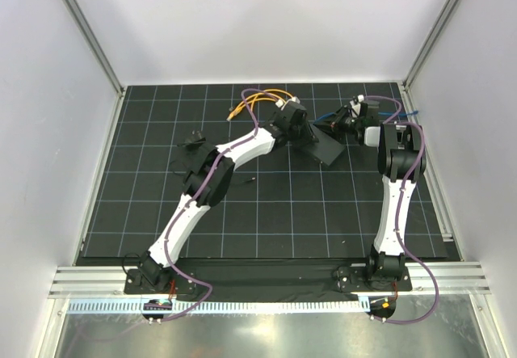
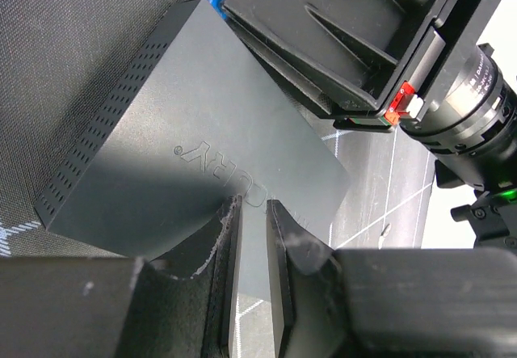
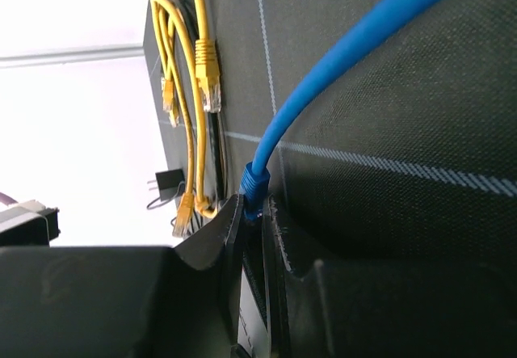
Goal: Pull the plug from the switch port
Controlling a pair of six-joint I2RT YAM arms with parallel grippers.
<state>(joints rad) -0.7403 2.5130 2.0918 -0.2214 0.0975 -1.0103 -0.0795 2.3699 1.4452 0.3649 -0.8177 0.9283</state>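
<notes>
Yellow cables (image 1: 260,98) (coiled) lie on gridded mat (image 1: 307,212).

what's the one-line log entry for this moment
left hand: tips at switch box, nearly closed | right hand: shut on blue plug | plug: at box's far edge, port hidden

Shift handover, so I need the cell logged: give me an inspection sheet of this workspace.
Surface: black grid mat.
Job's things: switch box lies flat; blue plug at its far end, seating hidden.
Clutter: small black adapter, left side.
Grippers: right gripper shut on blue plug; left gripper narrow at box's left side, grip unclear.
Cables: blue cable runs from plug; loose yellow cables.
Surroundings: white walls, metal frame.
</notes>
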